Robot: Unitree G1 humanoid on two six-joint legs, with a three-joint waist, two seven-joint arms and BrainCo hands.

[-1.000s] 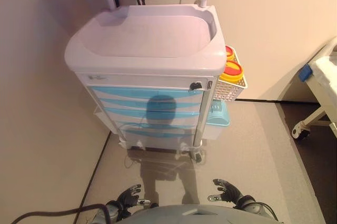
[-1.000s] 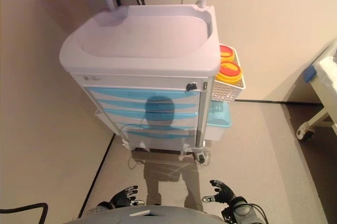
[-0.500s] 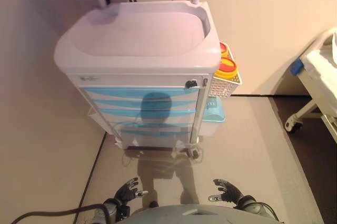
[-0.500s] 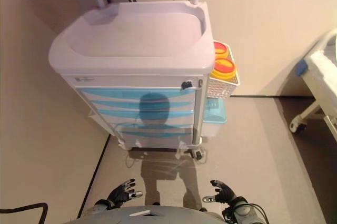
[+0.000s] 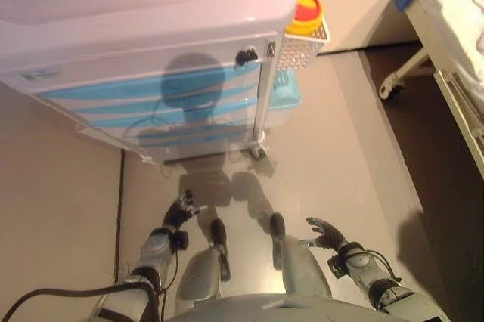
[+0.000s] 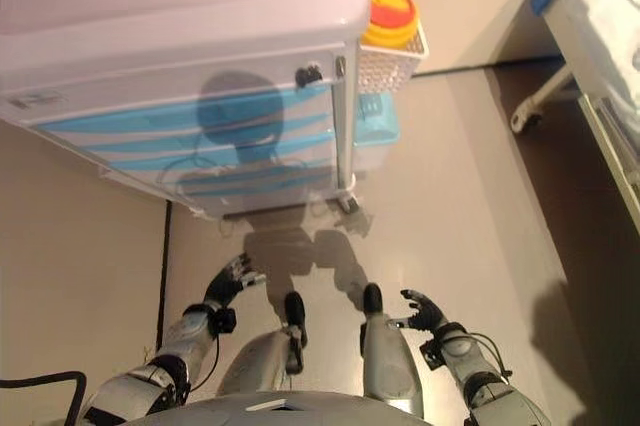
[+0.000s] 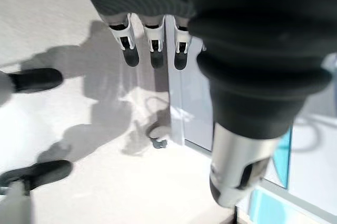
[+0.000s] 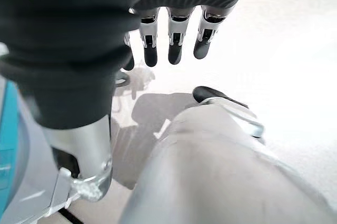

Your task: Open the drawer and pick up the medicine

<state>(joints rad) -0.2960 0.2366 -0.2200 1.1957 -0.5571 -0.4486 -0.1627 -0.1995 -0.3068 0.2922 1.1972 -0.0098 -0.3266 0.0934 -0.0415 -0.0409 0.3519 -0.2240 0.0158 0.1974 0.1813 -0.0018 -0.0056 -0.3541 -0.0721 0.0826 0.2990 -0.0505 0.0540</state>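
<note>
Overhead, one medical cart [image 5: 151,20] stands at the far side, against the wall, with a stack of blue-fronted drawers [image 5: 151,91], all closed; at least three blue fronts are countable, the lower ones partly in shadow. One dark lock knob [image 5: 246,56] sits at the right end of the panel above the top drawer. On the cart's right side hangs one white mesh basket [image 5: 302,46] holding two yellow containers with red lids [image 6: 390,11]; below it, one light blue bin [image 5: 286,103]. No medicine is visible; it cannot be placed. Left hand [image 5: 180,210] hangs low, near the floor, fingers loosely extended, empty. Right hand [image 5: 325,233] likewise low, fingers relaxed, holding nothing. One bed frame [image 5: 446,50] with a castor stands far right.
</note>
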